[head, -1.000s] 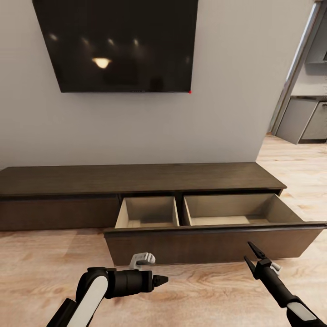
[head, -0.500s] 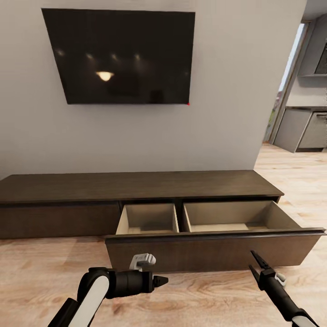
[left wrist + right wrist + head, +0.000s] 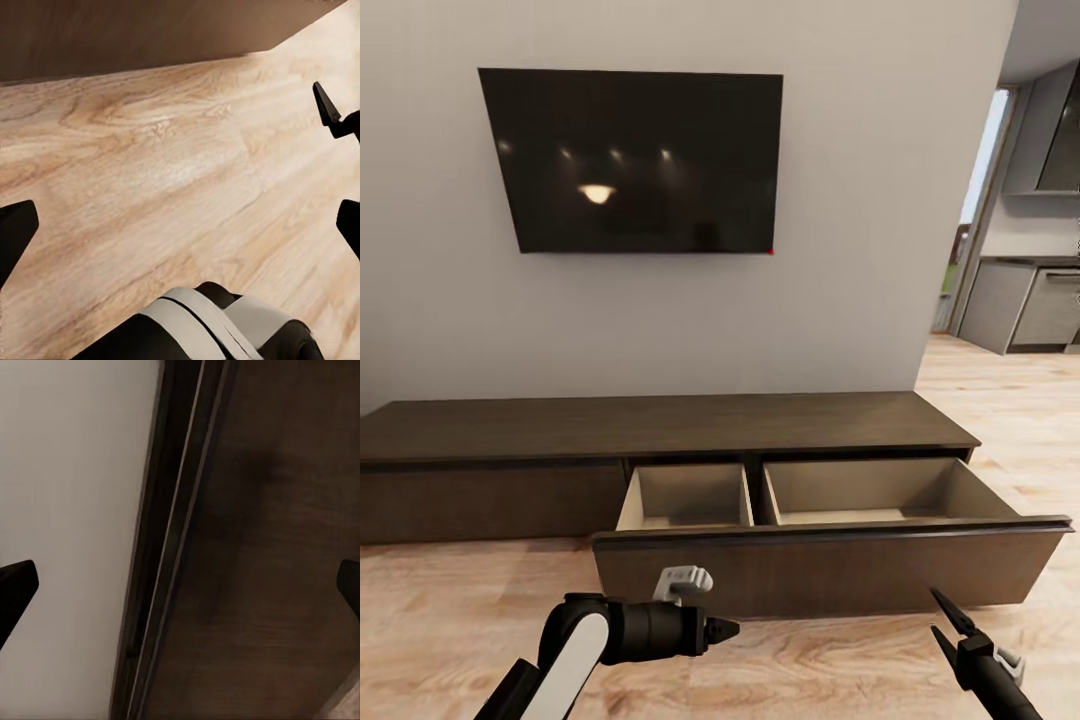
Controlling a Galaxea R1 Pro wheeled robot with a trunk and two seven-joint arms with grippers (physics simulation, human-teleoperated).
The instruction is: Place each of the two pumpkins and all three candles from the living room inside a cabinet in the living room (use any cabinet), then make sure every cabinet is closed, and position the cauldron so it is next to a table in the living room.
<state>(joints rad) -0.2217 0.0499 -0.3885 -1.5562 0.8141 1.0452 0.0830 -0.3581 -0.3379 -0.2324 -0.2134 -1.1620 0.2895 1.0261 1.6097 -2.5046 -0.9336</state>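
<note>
Open drawer in the dark wood cabinet (image 3: 660,425), both arms low before it.

The left arm bends at the elbow, its forearm lying level across the wood plank floor (image 3: 450,600), left claw (image 3: 728,630) pointing toward the right with tips narrow in the head view. The right arm reaches up from the lower corner, right claw (image 3: 949,624) with its fingers parted wide, just beside the pulled-out drawer (image 3: 830,565), whose two compartments hold nothing. A black TV (image 3: 635,160) hangs above. No readable writing anywhere.
</note>
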